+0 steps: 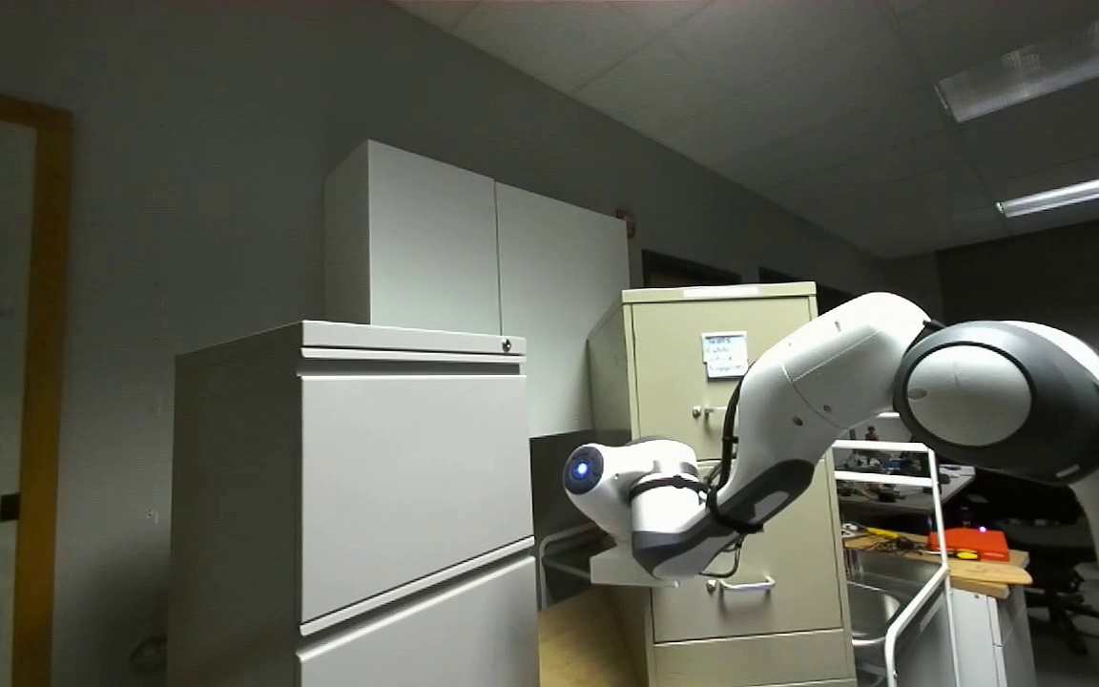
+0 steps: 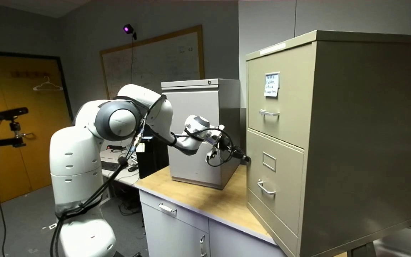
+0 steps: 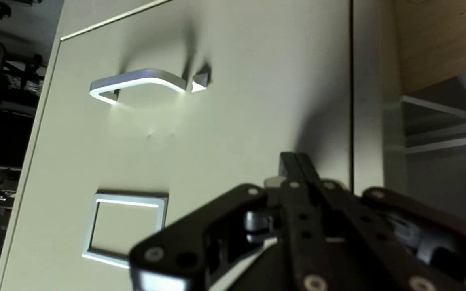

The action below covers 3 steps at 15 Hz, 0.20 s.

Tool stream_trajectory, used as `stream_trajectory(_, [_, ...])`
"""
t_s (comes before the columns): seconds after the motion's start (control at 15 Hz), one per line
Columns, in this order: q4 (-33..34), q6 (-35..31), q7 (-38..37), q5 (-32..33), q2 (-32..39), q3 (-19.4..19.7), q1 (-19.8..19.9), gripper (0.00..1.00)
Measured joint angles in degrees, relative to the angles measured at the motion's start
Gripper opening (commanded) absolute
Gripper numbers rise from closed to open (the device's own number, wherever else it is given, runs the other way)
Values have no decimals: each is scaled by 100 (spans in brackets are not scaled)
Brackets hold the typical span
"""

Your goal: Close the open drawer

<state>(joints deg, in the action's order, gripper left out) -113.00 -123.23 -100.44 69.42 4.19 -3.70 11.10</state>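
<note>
Wrist view: hand (image 3: 295, 158), jaws together, near edge of drawer (image 3: 217, 137), contact unclear; off-centre push might skid sideways.

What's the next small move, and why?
Probably back the fingers slightly off the lower drawer: in an exterior view its front looks flush with the beige cabinet, so little closing seems left. The fingers are shut, tips right by that front; contact is unclear.
</note>
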Motion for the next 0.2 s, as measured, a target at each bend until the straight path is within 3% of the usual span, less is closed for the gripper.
stream_trajectory(0.2, [-5, -71, -148, 1, 1, 251, -218, 0])
